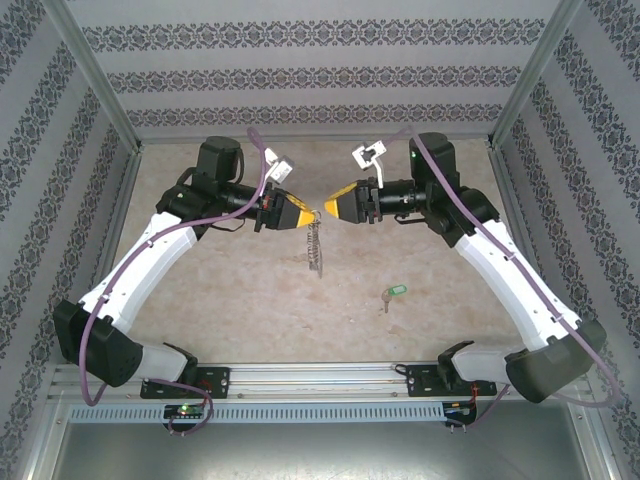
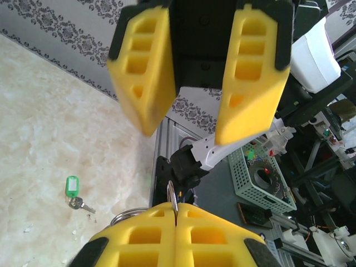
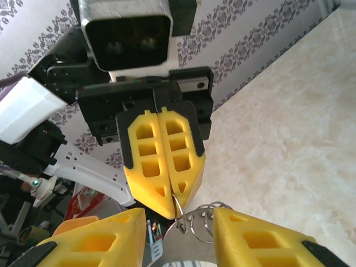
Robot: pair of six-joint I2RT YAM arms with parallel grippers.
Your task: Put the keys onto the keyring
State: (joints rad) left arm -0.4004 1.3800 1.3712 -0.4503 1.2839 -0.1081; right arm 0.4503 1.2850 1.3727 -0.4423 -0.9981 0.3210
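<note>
L gripper (image 1: 308, 213) is pinched tight on the top of the keyring (image 1: 317, 247). The grey loop and its small bits dangle mid-air over the centre of the table (image 1: 220, 290). R gripper (image 1: 330, 207) sits nose-to-nose w/ it, jaws partly apart, nothing gripped. From the right wrist view, some of the ring's metal lies in the gap between its pads (image 3: 250, 245); can't tell if it touches them. The key (image 1: 391, 295) w/ its green tag lies flat on the table, right of centre and nearer the arm bases, well apart from both grippers.

Risks, imo: the two yellow tips are v. close, so a nudge fwd could knock them together and twist the ring out of the L pinch, which has only a thin edge of it. If R closes here it prob. catches the ring, not the key. The loop hangs free, so it'll likely swing when either arm moves.

Room: bare table all round the key, and the approach from above looks open. The side walls (image 1: 60, 150) stand well off the grippers; the R arm's elbow sits nearest one.
</note>
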